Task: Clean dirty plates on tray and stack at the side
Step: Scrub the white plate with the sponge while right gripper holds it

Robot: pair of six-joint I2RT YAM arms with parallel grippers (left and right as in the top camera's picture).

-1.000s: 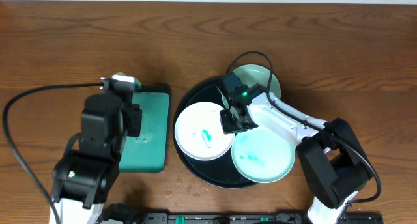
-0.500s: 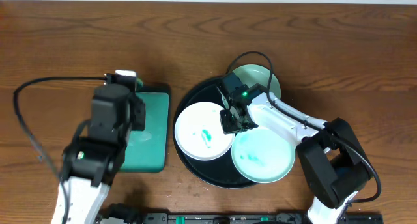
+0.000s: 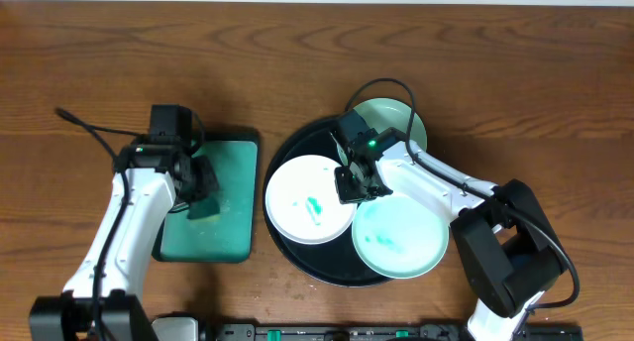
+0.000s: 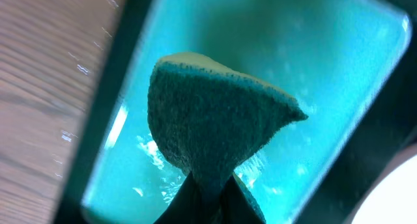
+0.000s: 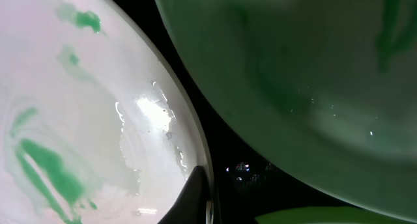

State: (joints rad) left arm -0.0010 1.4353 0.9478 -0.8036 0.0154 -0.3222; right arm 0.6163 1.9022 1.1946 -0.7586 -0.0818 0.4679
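Observation:
The black tray (image 3: 305, 140) holds three smeared plates: a white plate (image 3: 307, 202) at the left, a mint plate (image 3: 396, 121) at the back and a mint plate (image 3: 398, 238) at the front. My right gripper (image 3: 353, 187) grips the white plate's right rim. In the right wrist view one finger (image 5: 199, 198) lies on the rim of the white plate (image 5: 78, 120), and the other finger is hidden. My left gripper (image 3: 201, 197) is shut on a dark green sponge (image 4: 208, 120) just above the teal tray (image 4: 326, 61).
The teal rectangular tray (image 3: 233, 158) lies left of the black tray, with wet foam on its floor. Cables loop over the table at the far left and behind the black tray. Bare wood lies at the back and the far right.
My left arm has swung down and forward, bringing the sponge from the teal tray's back edge to low over its middle. The right arm and the plates have not moved.

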